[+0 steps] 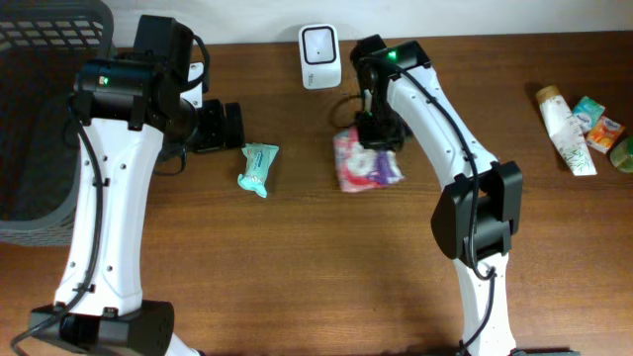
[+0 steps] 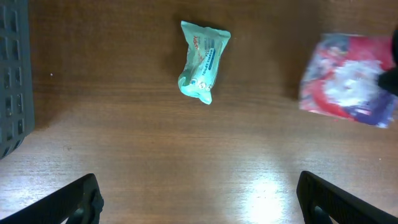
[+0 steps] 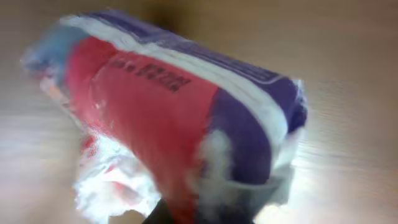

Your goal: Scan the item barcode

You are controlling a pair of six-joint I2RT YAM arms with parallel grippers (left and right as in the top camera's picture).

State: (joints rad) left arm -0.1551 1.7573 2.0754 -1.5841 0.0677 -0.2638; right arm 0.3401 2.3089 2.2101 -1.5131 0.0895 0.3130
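While the wooden table (image 1: pixel 297 257) carries everything, we have our left gripper (image 1: pixel 233 126) spread wide and idle. Our right gripper (image 1: pixel 374 141) sits on the red-and-purple packet (image 1: pixel 354 170), near the white scanner (image 1: pixel 319 56), and pinches it. Lifting and scanning remain, we judge.

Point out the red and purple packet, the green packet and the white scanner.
red and purple packet (image 1: pixel 364 170), overhead view, on its lower half.
green packet (image 2: pixel 204 61), left wrist view, on its middle.
white scanner (image 1: pixel 320 55), overhead view, on its face.
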